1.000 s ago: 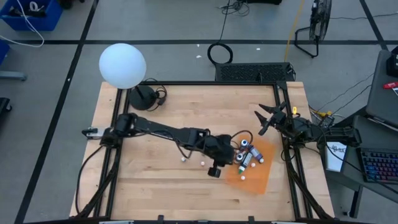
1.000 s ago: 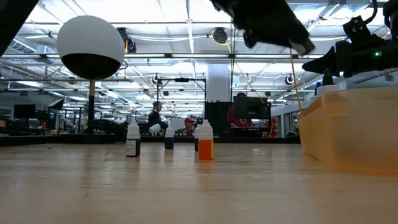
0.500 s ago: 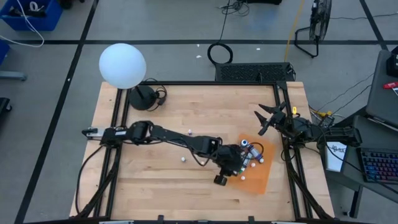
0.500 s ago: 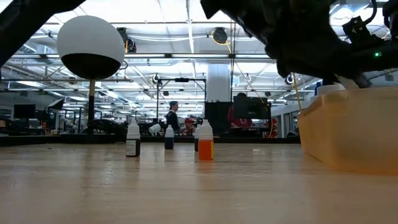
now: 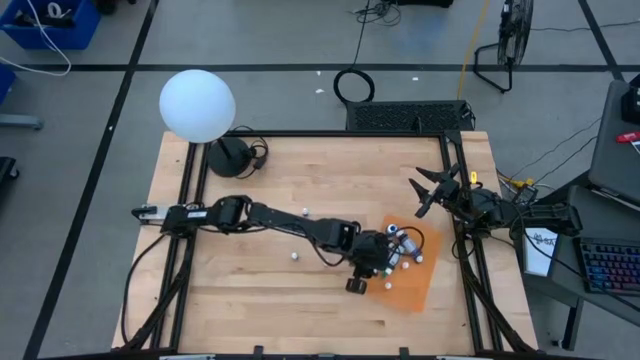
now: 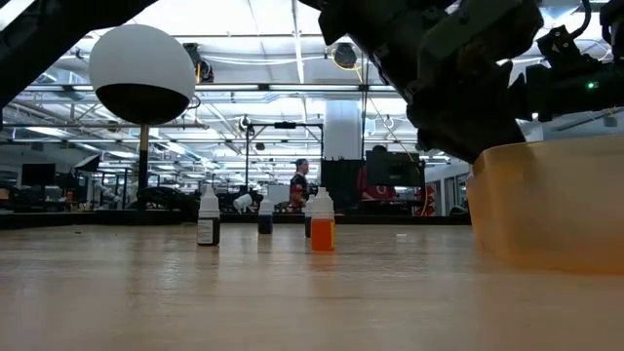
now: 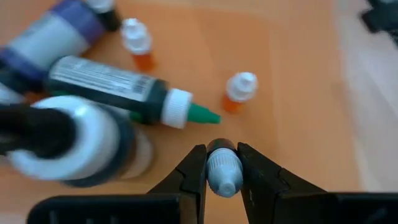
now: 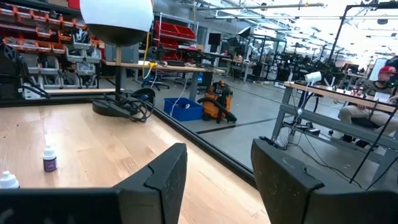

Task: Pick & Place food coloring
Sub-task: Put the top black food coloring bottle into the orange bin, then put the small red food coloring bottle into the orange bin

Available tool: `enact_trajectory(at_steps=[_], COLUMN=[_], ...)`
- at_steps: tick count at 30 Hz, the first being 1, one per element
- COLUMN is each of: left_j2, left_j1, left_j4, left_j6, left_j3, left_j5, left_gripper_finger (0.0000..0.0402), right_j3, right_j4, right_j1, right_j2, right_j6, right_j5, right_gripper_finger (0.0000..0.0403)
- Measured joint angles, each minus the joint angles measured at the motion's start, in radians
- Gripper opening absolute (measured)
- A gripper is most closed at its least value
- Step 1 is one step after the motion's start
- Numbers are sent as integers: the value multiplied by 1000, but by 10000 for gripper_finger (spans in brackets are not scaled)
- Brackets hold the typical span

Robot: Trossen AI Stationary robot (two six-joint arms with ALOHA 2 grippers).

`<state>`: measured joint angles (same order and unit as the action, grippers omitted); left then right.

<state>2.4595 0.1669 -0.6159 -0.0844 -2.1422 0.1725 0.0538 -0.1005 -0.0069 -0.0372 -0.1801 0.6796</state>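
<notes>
- The left gripper (image 7: 222,167) is over the orange sheet (image 5: 415,285), at about four o'clock from the table's (image 5: 250,300) centre, clamped on a small bottle (image 7: 222,169) with a pale cap.
- Only the left wrist view shows that grip. From above, the left arm hides its own fingers and the held bottle.
- The same wrist view shows more food coloring lying on the sheet: a dark bottle with a green tip (image 7: 127,93), a purple-topped one (image 7: 59,34), and two tiny orange dropper bottles (image 7: 238,92) standing upright.
- From above, this pile (image 5: 405,247) reads only as a small cluster just beside the left arm's end.
- The low view shows four bottles (image 6: 208,216) standing upright on bare wood, one of them orange-bodied (image 6: 323,224), well apart from the sheet.
- The right gripper (image 5: 428,190) waits at two o'clock, near the table's far right edge, fingers apart and empty.
- Its wrist view catches a purple bottle (image 8: 50,158) upright on the wood, and a person (image 8: 373,112) seated in the room beyond.
</notes>
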Motion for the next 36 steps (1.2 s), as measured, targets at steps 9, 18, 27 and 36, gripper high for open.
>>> enact_trajectory(at_steps=[9, 18, 27, 36], left_j2=[-1, 0, 5, 1], left_j1=[-1, -1, 0, 0], left_j4=[-63, -69, -30, -35], left_j6=[62, 95, 90, 87], left_j3=[1, 3, 7, 7], left_j5=[-29, -17, -14, -15], left_gripper_finger=[72, 127, 179, 150], right_j3=[0, 0, 0, 0], right_j4=[0, 0, 0, 0], right_j1=[0, 0, 0, 0], right_j2=[0, 0, 0, 0], right_j6=[0, 0, 0, 0], right_j5=[0, 0, 0, 0], right_gripper_finger=[167, 167, 167, 167])
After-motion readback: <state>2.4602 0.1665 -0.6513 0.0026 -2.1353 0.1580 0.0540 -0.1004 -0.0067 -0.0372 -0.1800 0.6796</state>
